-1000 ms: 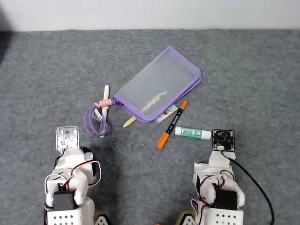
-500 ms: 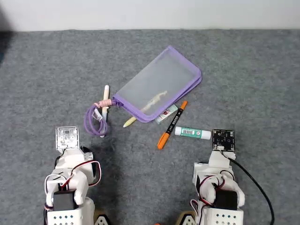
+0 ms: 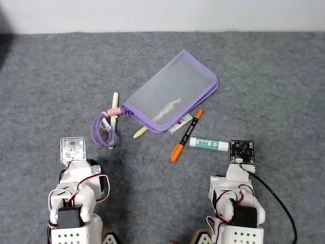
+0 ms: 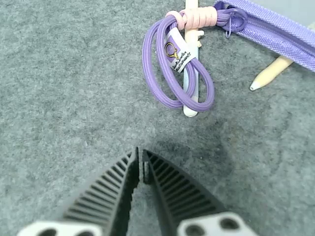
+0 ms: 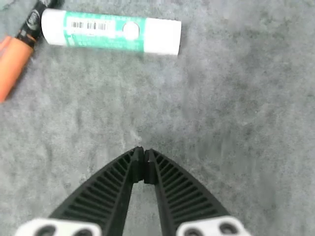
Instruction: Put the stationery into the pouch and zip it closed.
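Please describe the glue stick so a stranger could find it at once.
Start at the big purple pouch. By its edge facing the right arm lies an orange marker, with the glue stick beside it, closer to that arm. It alone is a short thick tube, green with white ends.

A black barcode stands on the green-and-white label of the white cylindrical glue stick [image 5: 110, 32]. A small white paper tag [image 4: 178, 53] on the purple looped cord [image 4: 150, 51] carries a dark emblem and slanted script, too small to read.
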Motion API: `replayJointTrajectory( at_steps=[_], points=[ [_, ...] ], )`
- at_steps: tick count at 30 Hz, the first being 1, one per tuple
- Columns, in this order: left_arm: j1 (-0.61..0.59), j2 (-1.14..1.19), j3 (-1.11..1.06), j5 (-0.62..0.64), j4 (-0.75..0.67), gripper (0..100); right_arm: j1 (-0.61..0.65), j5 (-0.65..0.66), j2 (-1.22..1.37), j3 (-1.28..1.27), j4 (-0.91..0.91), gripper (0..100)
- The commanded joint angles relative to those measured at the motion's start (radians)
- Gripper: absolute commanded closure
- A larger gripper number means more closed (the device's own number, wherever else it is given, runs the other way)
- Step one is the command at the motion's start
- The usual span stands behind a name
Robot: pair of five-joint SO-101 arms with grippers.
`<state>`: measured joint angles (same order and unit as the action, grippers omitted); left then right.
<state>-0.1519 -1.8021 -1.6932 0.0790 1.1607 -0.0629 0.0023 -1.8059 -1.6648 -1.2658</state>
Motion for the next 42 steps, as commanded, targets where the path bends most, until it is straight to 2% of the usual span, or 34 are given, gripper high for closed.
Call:
replayJointTrajectory(
  at_steps=[1,5,12,26,35,38,42],
  points=[
    [0.000,-0.006,0.010,-0.005,-0.009,98,-0.007,-0.011,-0.008,-0.014,0.148,99.1],
    [0.000,-0.006,0.010,-0.005,-0.009,98,0.013,-0.114,-0.008,0.094,0.223,99.1],
    [0.000,-0.006,0.010,-0.005,-0.009,98,0.248,-0.203,0.119,0.336,0.229,99.1],
    [0.000,-0.006,0.010,-0.005,-0.009,98,0.510,-0.382,1.181,1.102,0.228,99.1],
    [0.000,-0.006,0.010,-0.005,-0.009,98,0.605,-0.410,1.623,1.465,0.228,98.8],
    [0.000,-0.006,0.010,-0.005,-0.009,98,0.633,-0.377,1.741,1.536,0.211,93.1],
    [0.000,-0.006,0.010,-0.005,-0.009,98,0.682,-0.298,1.862,1.643,0.185,76.8]
  ],
)
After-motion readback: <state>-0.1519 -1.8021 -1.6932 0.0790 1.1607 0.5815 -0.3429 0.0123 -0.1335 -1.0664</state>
